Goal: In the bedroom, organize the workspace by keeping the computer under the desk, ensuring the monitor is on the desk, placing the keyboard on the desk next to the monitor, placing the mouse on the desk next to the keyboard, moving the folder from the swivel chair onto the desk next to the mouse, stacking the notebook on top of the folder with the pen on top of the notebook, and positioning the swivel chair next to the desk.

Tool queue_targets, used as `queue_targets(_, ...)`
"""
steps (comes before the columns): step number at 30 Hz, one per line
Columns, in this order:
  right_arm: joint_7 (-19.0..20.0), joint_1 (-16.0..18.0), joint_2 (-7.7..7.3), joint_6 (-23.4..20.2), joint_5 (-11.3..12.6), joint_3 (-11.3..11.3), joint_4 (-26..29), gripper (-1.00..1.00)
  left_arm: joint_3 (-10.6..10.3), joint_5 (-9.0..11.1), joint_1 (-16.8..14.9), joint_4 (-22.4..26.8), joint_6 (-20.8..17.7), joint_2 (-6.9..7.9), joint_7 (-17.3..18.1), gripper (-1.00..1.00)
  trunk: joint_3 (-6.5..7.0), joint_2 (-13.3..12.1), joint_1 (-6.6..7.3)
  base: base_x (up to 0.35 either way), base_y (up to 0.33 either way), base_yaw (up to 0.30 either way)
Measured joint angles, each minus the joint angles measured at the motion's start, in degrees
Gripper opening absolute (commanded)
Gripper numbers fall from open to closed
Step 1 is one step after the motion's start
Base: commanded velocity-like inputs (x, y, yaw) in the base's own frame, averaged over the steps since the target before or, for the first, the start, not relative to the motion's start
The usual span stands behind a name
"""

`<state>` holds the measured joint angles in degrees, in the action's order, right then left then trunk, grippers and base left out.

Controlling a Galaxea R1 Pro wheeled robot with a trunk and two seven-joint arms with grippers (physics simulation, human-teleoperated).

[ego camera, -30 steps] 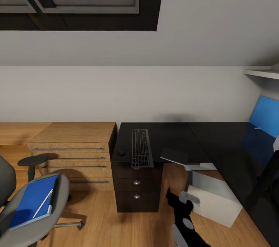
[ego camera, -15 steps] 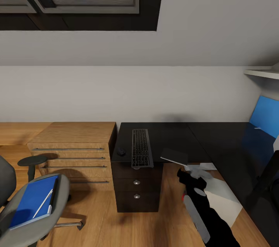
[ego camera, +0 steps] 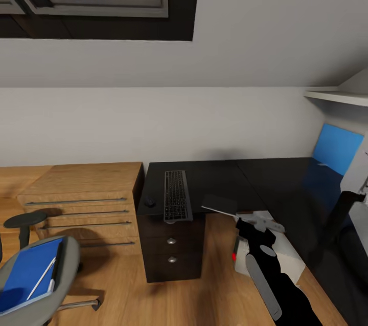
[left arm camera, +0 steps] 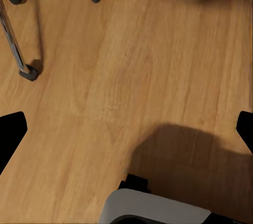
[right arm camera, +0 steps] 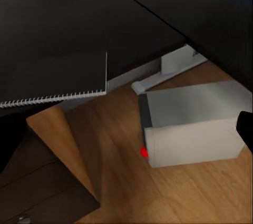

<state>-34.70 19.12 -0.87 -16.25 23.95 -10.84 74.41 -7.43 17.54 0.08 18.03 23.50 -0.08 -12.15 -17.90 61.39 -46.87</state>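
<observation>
The right gripper is raised at 5 o'clock in the head view, just in front of the worktop edge and over the computer; it holds nothing, and how far its fingers are spread cannot be told. The left gripper's dark fingertips sit at opposite edges of the left wrist view, spread wide over bare wood floor, touching nothing.

In the head view, the keyboard lies on the worktop above the drawers, the mouse near it at 9 o'clock, and the notebook at 3 o'clock, overhanging the front edge. At 8 o'clock the chair carries the folder with the pen on top.

The right wrist view adds the notebook's spiral binding and the computer's red light, the case standing on the floor below the worktop edge. The left wrist view adds the chair's chrome legs and castors.
</observation>
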Motion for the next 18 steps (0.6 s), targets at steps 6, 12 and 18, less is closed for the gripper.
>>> queue_targets(6, -0.07, -0.02, -0.02, 0.05, -0.06, 0.03, -0.08, 1.0, 0.07, -0.06, 0.0, -0.01, 0.08, 0.0, 0.0, 1.0, 0.0, 0.0, 0.0, 0.0, 0.0, -0.284)
queue_targets(12, -0.08, -0.02, -0.03, 0.06, -0.07, 0.04, -0.16, 1.0, 0.09, -0.08, 0.0, -0.01, 0.09, -0.04, -0.01, 1.0, 0.0, 0.0, 0.0, 0.0, 0.0, -0.29)
queue_targets(18, -0.07, -0.02, -0.03, 0.06, -0.07, 0.04, -0.19, 1.0, 0.1, -0.09, 0.0, -0.01, 0.09, -0.03, -0.01, 1.0, 0.0, 0.0, 0.0, 0.0, 0.0, -0.291)
